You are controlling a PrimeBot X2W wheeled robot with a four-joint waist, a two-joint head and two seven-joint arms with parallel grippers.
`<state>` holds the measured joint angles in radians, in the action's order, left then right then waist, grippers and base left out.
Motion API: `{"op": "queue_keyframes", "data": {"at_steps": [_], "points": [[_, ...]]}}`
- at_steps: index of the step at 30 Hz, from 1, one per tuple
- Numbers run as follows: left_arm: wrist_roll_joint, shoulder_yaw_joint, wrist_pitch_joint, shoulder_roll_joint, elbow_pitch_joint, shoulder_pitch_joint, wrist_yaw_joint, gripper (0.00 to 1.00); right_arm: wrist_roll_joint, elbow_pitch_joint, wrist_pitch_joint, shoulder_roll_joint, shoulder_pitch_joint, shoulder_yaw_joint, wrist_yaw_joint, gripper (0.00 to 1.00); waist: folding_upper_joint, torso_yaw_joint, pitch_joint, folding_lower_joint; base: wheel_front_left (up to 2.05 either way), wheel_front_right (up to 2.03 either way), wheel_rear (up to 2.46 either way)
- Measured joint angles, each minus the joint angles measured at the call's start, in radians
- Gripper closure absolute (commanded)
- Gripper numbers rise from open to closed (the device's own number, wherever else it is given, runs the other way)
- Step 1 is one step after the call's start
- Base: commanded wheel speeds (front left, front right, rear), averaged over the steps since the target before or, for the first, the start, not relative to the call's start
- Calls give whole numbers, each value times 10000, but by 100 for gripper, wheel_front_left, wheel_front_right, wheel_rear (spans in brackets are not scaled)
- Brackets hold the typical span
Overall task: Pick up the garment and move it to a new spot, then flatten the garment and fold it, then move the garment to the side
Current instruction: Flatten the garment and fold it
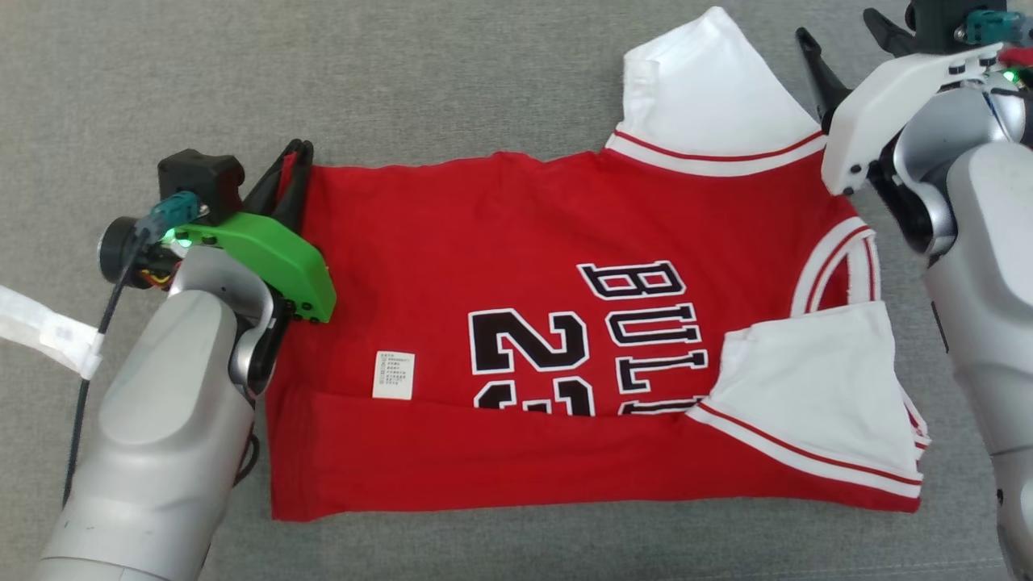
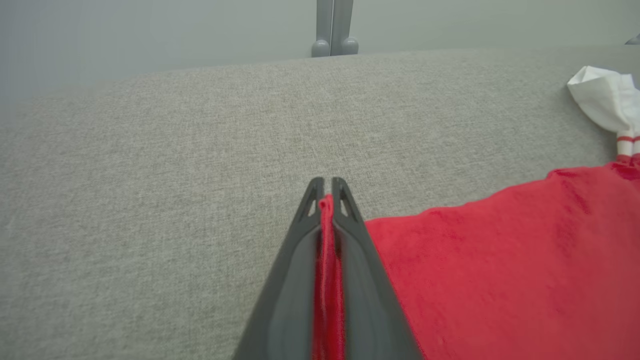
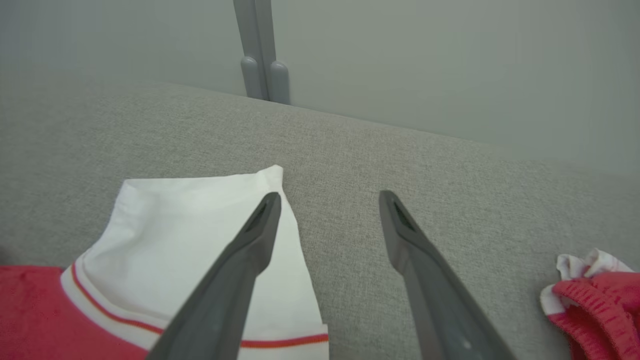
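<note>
Clamped tight with the left gripper [image 2: 326, 200] on a thin red fold at the far hem corner of the garment [image 1: 524, 339]. Spread wide at the right gripper [image 3: 330, 200], holding nothing, one finger over the edge of the white sleeve [image 3: 200, 235] at the far shoulder; contact impossible to tell. Laid flat on the grey surface [image 1: 323, 73], near side folded up over the lower lettering. Expect skew if pulling by the hem corner alone: likely to drag the cloth askew and open the near fold. Expect little slip from so deep a pinch. Beware of catching only the sleeve on the right, leaving the shoulder behind and bunching the fold line.
</note>
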<state>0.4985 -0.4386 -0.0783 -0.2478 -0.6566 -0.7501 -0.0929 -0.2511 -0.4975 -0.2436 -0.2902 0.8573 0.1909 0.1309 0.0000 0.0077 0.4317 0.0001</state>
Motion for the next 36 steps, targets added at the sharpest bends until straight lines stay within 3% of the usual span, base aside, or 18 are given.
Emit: {"op": "queue_keyframes", "data": {"at_steps": [10,26,28,29,36], "points": [[-165,-468,-297,362,17,-194,-42,100,334,-2506,349,151,1697,422,0,0,0,1108,558,-1,0,0,0],[-332,-836,-826,523,683,-213,-25,100,487,-5087,23,115,3056,786,-2,0,0,1648,802,-1,0,0,0],[-330,-842,-830,523,709,-200,-15,100,318,-5248,-2,173,3135,800,-4,79,0,1642,801,-1,0,0,0],[-330,-842,-861,520,736,-196,13,100,251,-5336,-13,222,3157,821,-4,100,0,1628,797,-1,0,0,0],[-190,-688,-1135,286,884,-14,104,100,-242,-5463,949,497,3063,1051,6,100,0,1300,542,-1,0,0,0]]}}
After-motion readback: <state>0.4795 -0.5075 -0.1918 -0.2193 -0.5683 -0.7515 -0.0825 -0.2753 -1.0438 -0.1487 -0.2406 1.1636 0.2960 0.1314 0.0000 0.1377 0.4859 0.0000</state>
